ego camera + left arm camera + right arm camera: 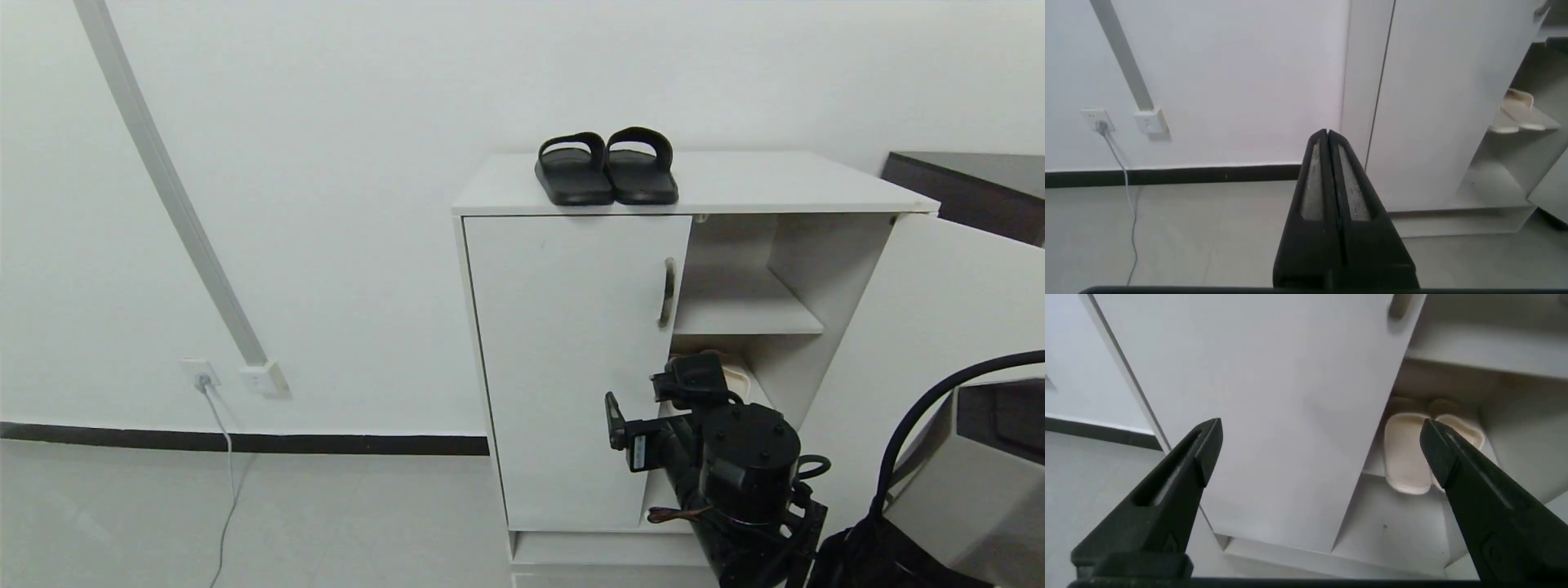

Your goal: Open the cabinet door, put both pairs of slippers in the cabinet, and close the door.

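The left pincer [1327, 143], its two black fingers pressed together on nothing, points at the floor and white wall where a white wall socket [1096, 121] trails a grey cable. To the right stands the white two-door cabinet [735, 184]. Its left door [571, 367] is shut, the slim metal handle [669, 292] at its inner edge. A pair of black rubber slide slippers [606, 167] sits side by side on the cabinet top, above that door. The right pincer [1321, 429], spread wide and holding nothing, hangs before the open right compartment. Inside, a pair of cream slippers [1409, 453] rests on the shelf below the upper board. The right door [922, 327] is swung fully open.
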